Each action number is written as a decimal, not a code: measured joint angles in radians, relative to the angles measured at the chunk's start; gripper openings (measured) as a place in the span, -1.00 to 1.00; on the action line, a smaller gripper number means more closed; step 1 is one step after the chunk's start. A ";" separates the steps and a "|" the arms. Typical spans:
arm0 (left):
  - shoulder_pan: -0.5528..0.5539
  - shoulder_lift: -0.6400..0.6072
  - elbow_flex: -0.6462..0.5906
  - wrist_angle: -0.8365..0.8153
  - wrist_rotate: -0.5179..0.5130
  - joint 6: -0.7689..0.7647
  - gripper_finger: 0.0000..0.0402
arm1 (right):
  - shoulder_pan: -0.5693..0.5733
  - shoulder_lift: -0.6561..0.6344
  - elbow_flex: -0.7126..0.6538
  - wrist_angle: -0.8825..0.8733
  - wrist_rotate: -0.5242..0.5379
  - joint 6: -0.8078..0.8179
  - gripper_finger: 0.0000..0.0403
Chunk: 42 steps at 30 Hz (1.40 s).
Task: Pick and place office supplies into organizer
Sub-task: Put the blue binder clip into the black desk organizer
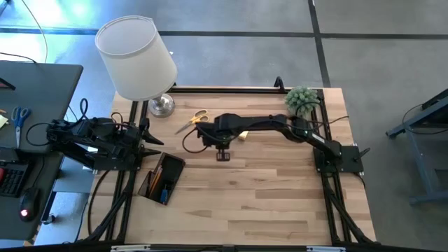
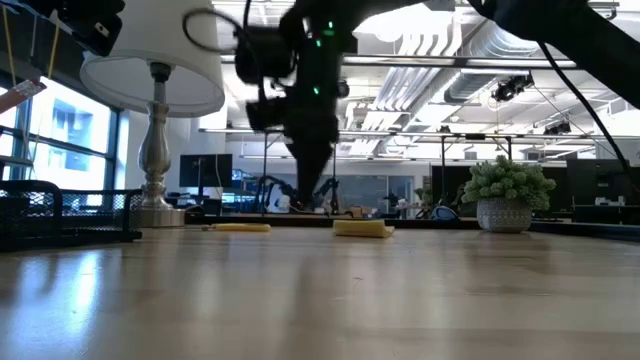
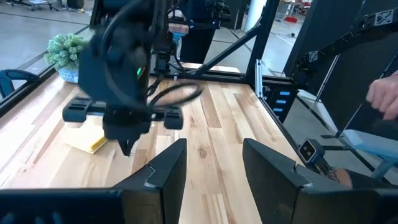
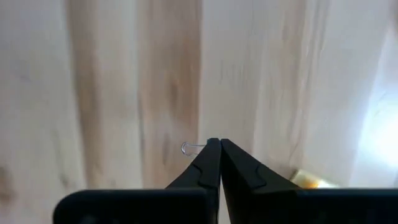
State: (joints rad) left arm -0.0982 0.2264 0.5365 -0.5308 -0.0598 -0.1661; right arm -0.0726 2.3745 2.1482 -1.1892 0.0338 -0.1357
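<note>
My right gripper point(image 4: 214, 144) points down above the table's middle point(image 1: 222, 152), shut on a tiny clip whose thin wire loop point(image 4: 189, 148) sticks out beside the fingertips. A yellow sticky-note pad point(image 1: 243, 134) lies flat just behind it, and yellow-handled scissors point(image 1: 192, 120) lie toward the far left. The black organizer point(image 1: 161, 178) stands near the left edge with pencils and pens in it. My left gripper point(image 3: 214, 165) waits open at the table's left edge, with nothing between its fingers. My right gripper pinches the tiny clip at the very tips of its two fingers point(image 4: 208, 155), coming from above and pointing down. Only the wire loop point(image 4: 188, 148) shows, jutting sideways from the tips; the rest is hidden between the fingers. The clip is lifted clear of the table.
A white-shaded lamp point(image 1: 136, 59) stands at the far left corner and a small green plant point(image 1: 302, 100) at the far right. Blue-handled scissors point(image 1: 19, 115) lie on the side desk. A person's hand point(image 3: 385, 96) shows beyond the table. Bare wood point(image 1: 252, 203) fills the near half.
</note>
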 joint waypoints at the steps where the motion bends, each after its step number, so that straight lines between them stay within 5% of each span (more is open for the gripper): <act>1: 0.000 0.000 0.000 0.000 0.000 0.000 -0.28 | 0.006 0.000 0.022 0.000 0.000 0.000 -1.00; 7: 0.000 0.000 0.000 0.000 0.007 -0.001 -0.28 | 0.040 -0.003 0.138 0.062 -0.038 0.009 -1.00; 16: 0.000 0.000 0.000 0.007 0.073 -0.003 -0.28 | 0.132 0.006 0.152 0.513 -0.158 0.050 -0.99; 33: 0.000 -0.002 0.000 0.064 0.123 -0.022 -0.28 | 0.263 0.014 -0.183 1.390 -0.047 0.084 -0.99; 42: 0.000 -0.002 0.000 0.111 0.153 -0.023 -0.28 | 0.288 0.054 -0.220 1.520 0.017 0.068 -1.00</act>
State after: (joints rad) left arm -0.0982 0.2249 0.5369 -0.4199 0.0937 -0.1886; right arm 0.2157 2.4286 1.9284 0.3309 0.0512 -0.0682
